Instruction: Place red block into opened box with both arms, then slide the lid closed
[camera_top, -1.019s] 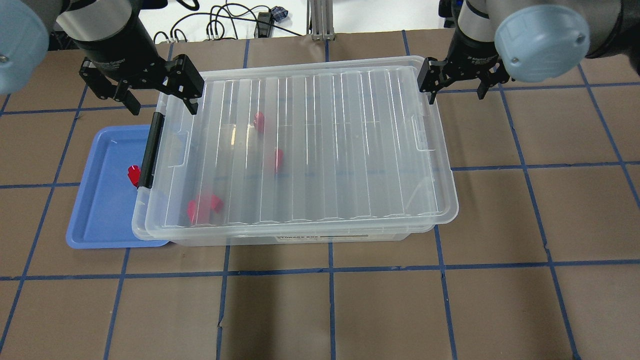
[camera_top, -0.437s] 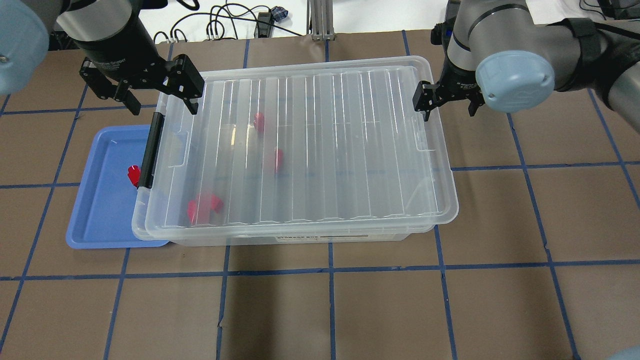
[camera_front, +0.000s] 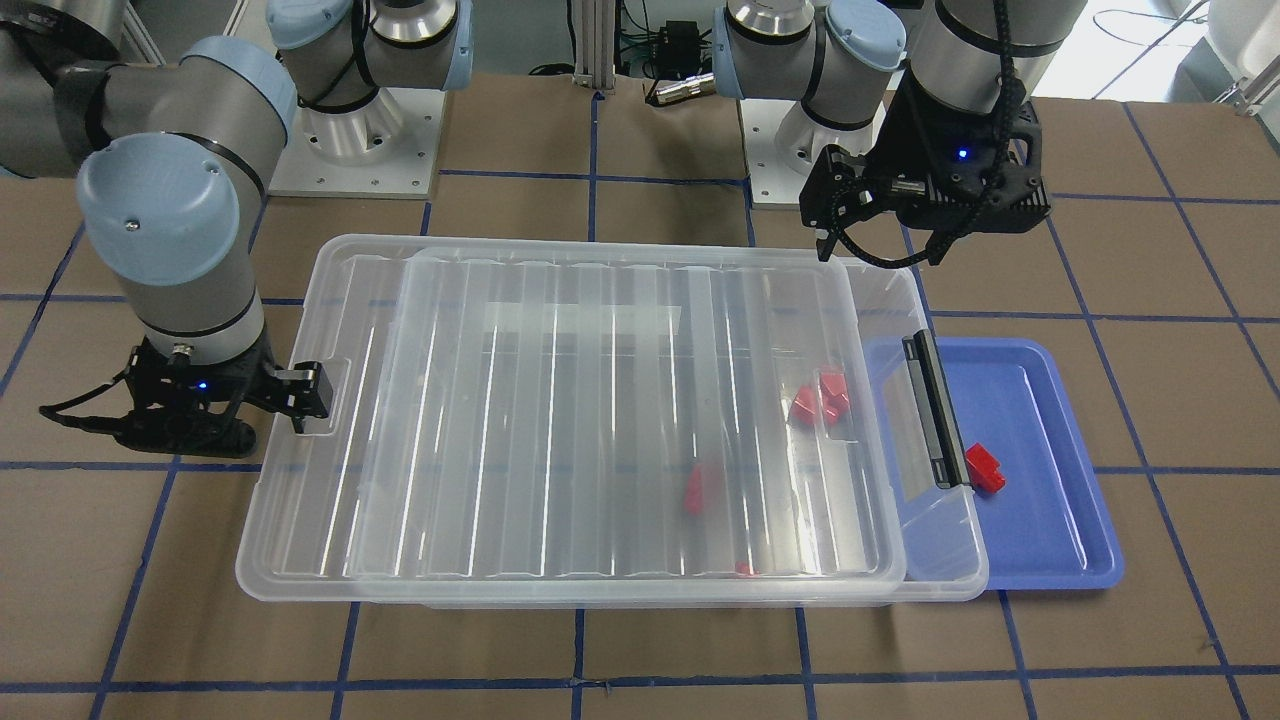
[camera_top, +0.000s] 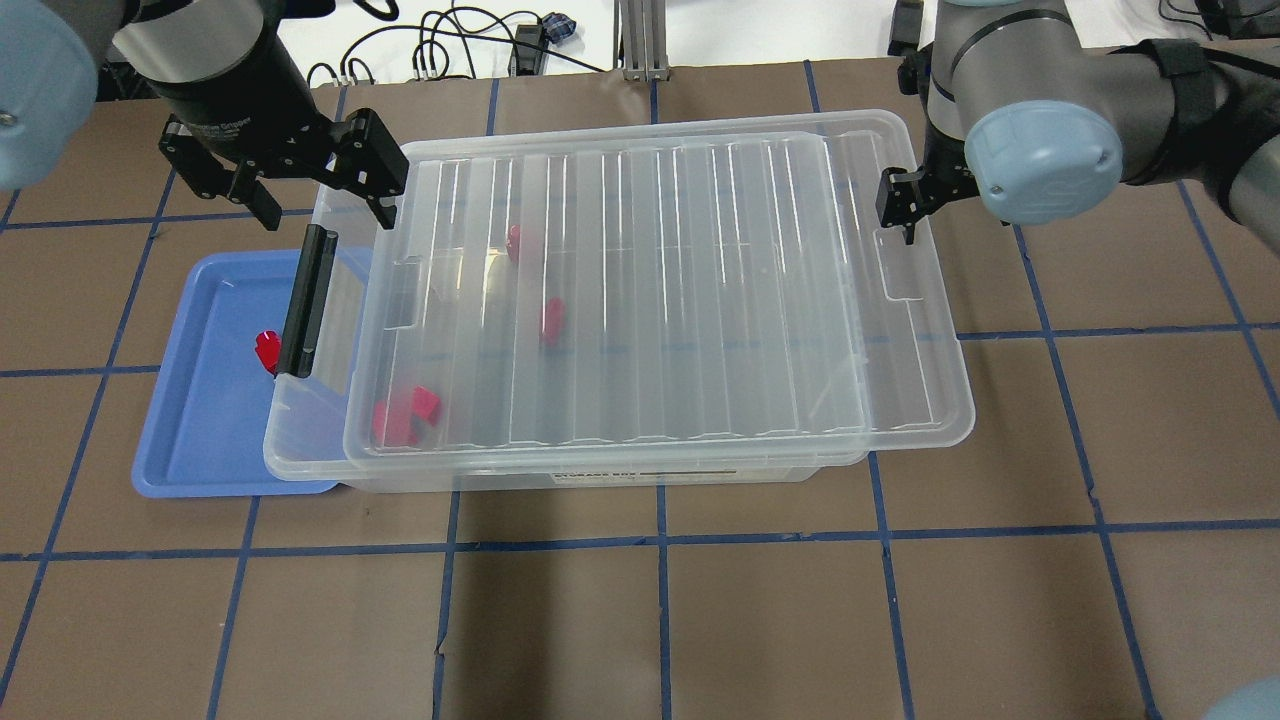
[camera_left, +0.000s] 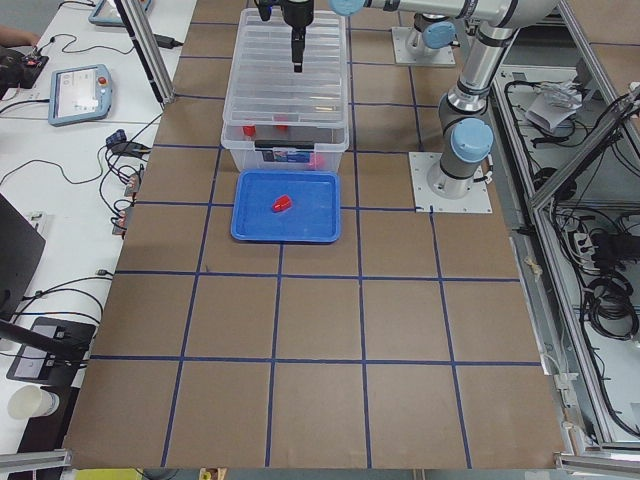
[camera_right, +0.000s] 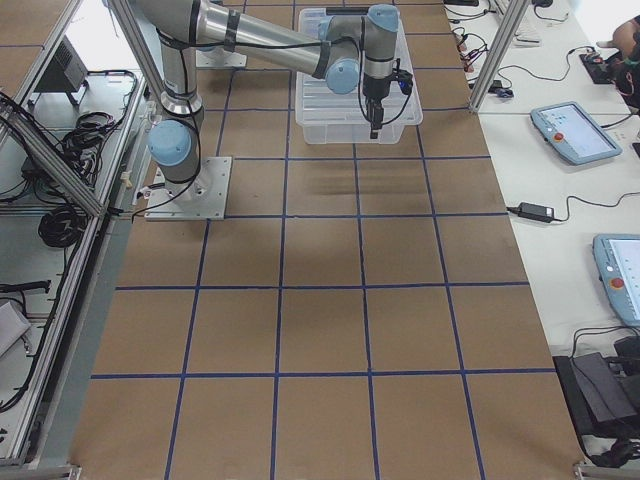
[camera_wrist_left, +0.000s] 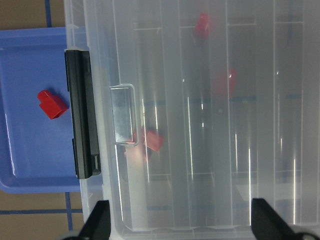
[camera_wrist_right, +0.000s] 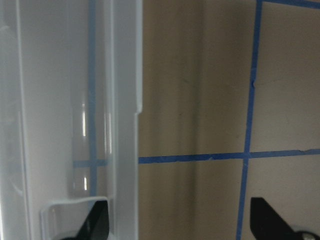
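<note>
One red block (camera_top: 266, 350) lies in the blue tray (camera_top: 200, 420), also seen in the left wrist view (camera_wrist_left: 51, 104). The clear box (camera_top: 300, 440) holds several more red blocks (camera_top: 405, 412), and its black latch (camera_top: 305, 300) is at its left end. The ribbed lid (camera_top: 700, 300) lies shifted right, overhanging the box's right end, so a strip by the latch is uncovered. My right gripper (camera_front: 190, 412) is open, with one finger (camera_top: 895, 208) in the lid's right handle notch. My left gripper (camera_top: 322, 198) hangs open above the box's back left corner, holding nothing.
The blue tray is tucked partly under the box's latch end. Blue tape lines grid the brown table (camera_top: 660, 620). Cables (camera_top: 440, 50) lie beyond the far edge, and both arm bases (camera_front: 350, 150) stand behind the box.
My right gripper dropped to the lid's right end, hooked a finger into the handle notch and moved right, dragging the lid with it. The left gripper stayed still.
</note>
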